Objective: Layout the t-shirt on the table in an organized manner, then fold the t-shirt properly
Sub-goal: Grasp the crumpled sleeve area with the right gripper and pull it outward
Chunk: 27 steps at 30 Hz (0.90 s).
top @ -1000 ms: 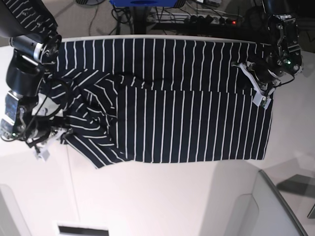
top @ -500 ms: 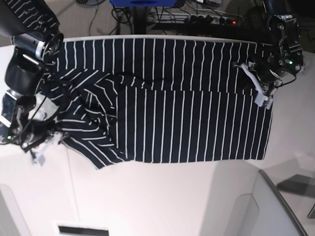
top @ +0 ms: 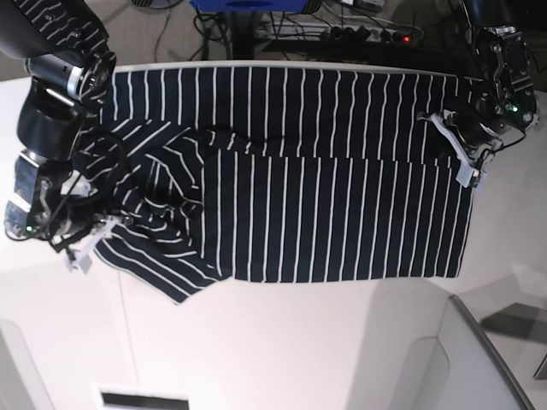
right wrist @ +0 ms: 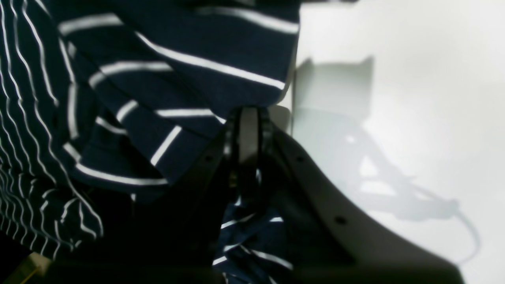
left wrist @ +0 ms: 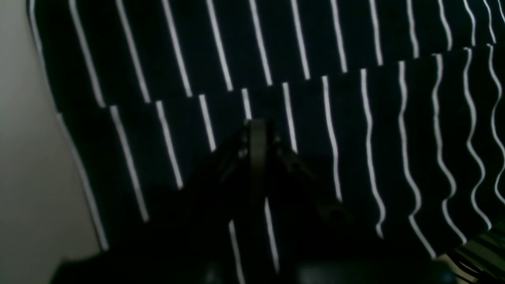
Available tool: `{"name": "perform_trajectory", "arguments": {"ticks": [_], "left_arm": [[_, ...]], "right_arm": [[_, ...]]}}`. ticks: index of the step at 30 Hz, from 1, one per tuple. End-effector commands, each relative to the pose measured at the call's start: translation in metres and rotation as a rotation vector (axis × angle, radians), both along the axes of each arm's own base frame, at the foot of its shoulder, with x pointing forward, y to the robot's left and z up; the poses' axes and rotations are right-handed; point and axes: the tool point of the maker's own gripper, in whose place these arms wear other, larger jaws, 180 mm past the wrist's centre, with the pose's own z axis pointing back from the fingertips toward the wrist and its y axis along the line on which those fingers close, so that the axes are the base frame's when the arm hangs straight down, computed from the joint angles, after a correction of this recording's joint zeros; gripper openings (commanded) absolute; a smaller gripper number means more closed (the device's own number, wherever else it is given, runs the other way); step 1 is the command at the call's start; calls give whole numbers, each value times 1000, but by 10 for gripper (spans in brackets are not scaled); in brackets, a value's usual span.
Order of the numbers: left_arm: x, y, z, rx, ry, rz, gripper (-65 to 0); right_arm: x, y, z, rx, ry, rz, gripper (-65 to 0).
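On t-shirt (top: pixel 325 196) sleeve edge, right gripper (top: pixel 83 248) pinches cloth to pull flat; left gripper (top: pixel 466 166) hovers over cloth, empty.

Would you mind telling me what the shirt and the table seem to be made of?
The shirt looks like soft, matte knit cloth, likely cotton jersey: it drapes, bunches into folds at one end, and its white stripes ripple. The table looks like a hard, smooth white board with a slight sheen, perhaps laminate: it catches soft shadows and shows no grain.
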Motion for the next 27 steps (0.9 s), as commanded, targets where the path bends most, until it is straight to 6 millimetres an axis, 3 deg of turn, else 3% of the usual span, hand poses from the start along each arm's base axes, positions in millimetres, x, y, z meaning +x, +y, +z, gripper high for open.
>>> {"name": "perform_trajectory", "arguments": {"ticks": [1, 4, 9, 11, 19, 27], "left_arm": [[9, 5, 11, 4, -42, -3, -650], [7, 5, 10, 4, -38, -3, -650], [5, 5, 9, 4, -34, -3, -650], [5, 5, 9, 4, -34, -3, -650], [8, 5, 10, 4, -40, -3, -650], [8, 5, 10, 3, -40, -3, -650]], "right_arm": [[21, -6, 18, -2, -68, -11, -642], [21, -6, 18, -1, -67, -13, -608], [22, -10, 22, -10, -75, -16, -335], [23, -15, 24, -7, -87, -36, -264], [28, -40, 33, 28, -120, -143, -242], [28, -28, 14, 101, -81, -155, -242]]}}
